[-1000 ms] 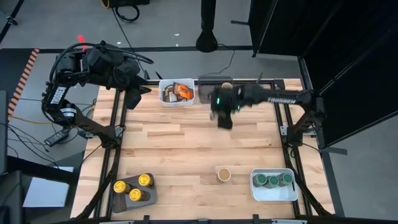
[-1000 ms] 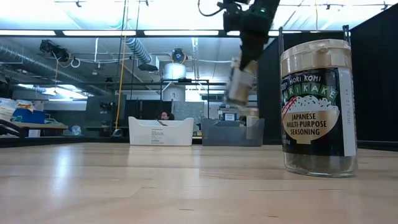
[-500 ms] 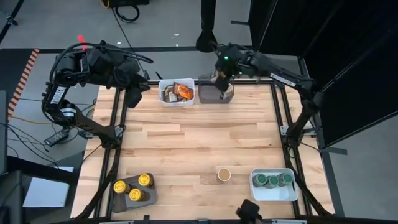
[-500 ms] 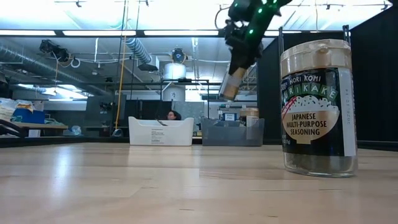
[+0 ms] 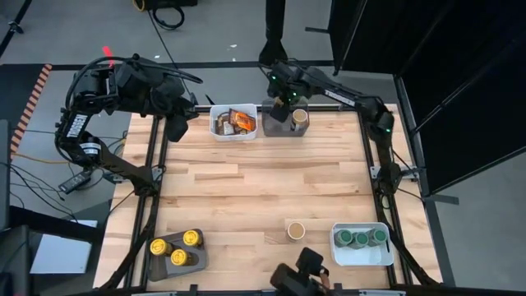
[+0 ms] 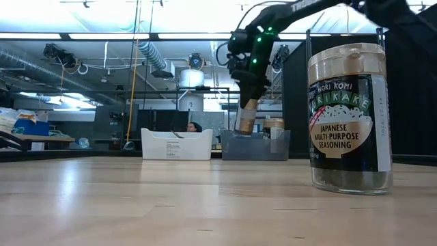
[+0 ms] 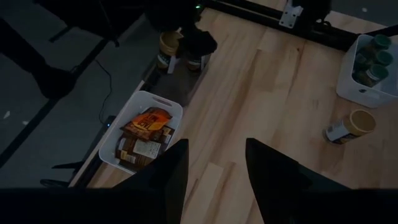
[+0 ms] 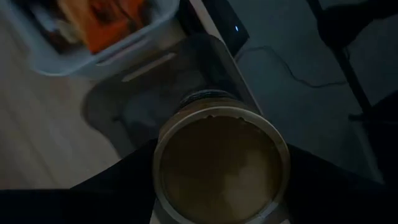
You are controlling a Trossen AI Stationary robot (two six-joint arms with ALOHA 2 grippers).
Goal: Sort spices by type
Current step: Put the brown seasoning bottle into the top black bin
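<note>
Nearest, along the table's (image 5: 246, 189) front edge, the sorted groups already sit apart. Three yellow-lidded round jars (image 5: 177, 247) stand on a dark flat tray (image 5: 158, 261). Green-lidded jars (image 5: 360, 238) fill a white rectangular tray (image 5: 337, 251). Between them one tan-lidded glass jar of seasoning (image 6: 348, 116) stands upright and alone on the bare wood, not yet sorted.

At the far edge, a white tray (image 5: 215, 130) holds the flat brown and orange packets (image 5: 234, 120). Just beside it, a grey rectangular tray (image 5: 273, 127) already holds one tan-lidded jar (image 5: 300, 117).

The right gripper (image 6: 248, 89) hangs over that grey tray, jaws clamped on another tan-lidded jar (image 8: 221, 165). This jar is tilted, with its lower end about level with the tray's rim.

The step looks like setting this jar down. It would go best if the jar were brought upright first, then lowered into the free space beside the jar already there. The jaws should part only once the base rests on the tray floor. Releasing it while tilted could topple it against its neighbour.

The left gripper (image 7: 214, 165) waits off the far left corner, jaws apart and empty.
</note>
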